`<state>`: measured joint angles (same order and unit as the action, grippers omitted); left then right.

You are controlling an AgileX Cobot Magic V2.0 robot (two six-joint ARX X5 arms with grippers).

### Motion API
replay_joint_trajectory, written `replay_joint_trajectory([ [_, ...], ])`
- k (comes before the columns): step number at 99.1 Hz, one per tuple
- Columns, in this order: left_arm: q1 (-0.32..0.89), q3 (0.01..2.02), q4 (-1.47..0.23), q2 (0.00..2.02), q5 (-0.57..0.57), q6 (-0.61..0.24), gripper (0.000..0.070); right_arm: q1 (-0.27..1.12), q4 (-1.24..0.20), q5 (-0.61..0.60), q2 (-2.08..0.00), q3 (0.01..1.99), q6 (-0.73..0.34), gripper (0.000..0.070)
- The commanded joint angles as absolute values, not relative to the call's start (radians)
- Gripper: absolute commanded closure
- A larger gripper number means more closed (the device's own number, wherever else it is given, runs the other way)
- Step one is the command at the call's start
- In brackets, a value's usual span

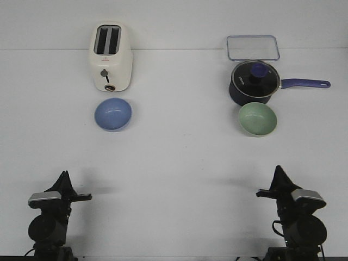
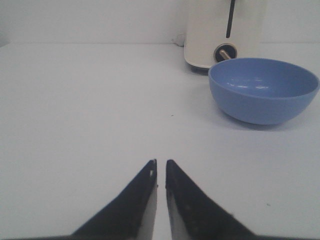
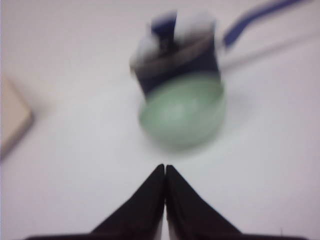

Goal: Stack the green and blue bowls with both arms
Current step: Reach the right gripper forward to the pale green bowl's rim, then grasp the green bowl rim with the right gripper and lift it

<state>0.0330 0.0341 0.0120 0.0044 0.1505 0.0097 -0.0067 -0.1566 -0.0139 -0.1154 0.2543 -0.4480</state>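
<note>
The blue bowl (image 1: 113,114) sits upright and empty on the desk (image 1: 179,157), well ahead of the left gripper (image 1: 66,174) and slightly toward the centre line from its tips. The green bowl (image 1: 257,119) stands likewise upright, well ahead of the right gripper (image 1: 278,169). Neither bowl is touched; the stack is not begun.

Both sets of fingers are together and hold nothing. On the left wrist view only a hairline gap shows between the fingers (image 2: 145,200); on the right they meet at the tips (image 3: 150,205).

Immediately beyond the blue bowl stands the toaster (image 1: 110,56), close or touching. Beyond the green bowl stands the saucepan (image 1: 254,82), its wall apparently against the rim. Farther back lies a clear tray (image 1: 253,48).

Risks, as judged: fingers reaching over a far rim may strike the toaster or saucepan, so the near rims look safer. A thin smooth rim may slip or tip in a pinch grasp. A bowl released off-centre may not nest.

The right wrist view is badly blurred; bowl-to-saucepan contact cannot be confirmed there. The toaster top is cut off in the left wrist view.
</note>
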Motion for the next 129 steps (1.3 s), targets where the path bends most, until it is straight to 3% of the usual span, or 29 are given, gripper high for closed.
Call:
replay_joint_trajectory([
  [1,0.032,0.014,0.026,0.003,0.149,0.012,0.0685,-0.006,-0.170,0.010,-0.234,0.371,-0.425,0.0627],
  [11,0.032,0.014,0.027,0.003,0.149,0.012,0.0685,-0.006,-0.201,0.046,-0.434,0.509,-0.354,0.0377],
  [15,0.032,0.014,0.027,0.003,0.148,0.012,0.0685,-0.006,-0.224,0.061,-0.524,0.565,-0.346,0.0330],
  [46,0.032,0.014,0.027,0.003,0.148,0.012,0.0685,-0.081,-0.279,0.034,-1.244,0.920,-0.282,0.0331],
  [66,0.032,0.014,0.027,0.003,0.149,0.012,0.0685,-0.137,-0.315,-0.009,-1.559,1.096,-0.263,0.0334],
  [88,0.032,0.014,0.027,0.003,0.148,0.012,0.0685,-0.155,-0.264,-0.060,-1.697,1.141,-0.270,0.0397],
  [100,0.032,0.014,0.027,0.003,0.148,0.012,0.0685,-0.155,-0.252,-0.060,-1.707,1.141,-0.269,0.0700],
  [129,0.032,0.014,0.027,0.003,0.149,0.012,0.0685,-0.169,-0.309,-0.096,-1.584,1.140,-0.256,0.0700],
])
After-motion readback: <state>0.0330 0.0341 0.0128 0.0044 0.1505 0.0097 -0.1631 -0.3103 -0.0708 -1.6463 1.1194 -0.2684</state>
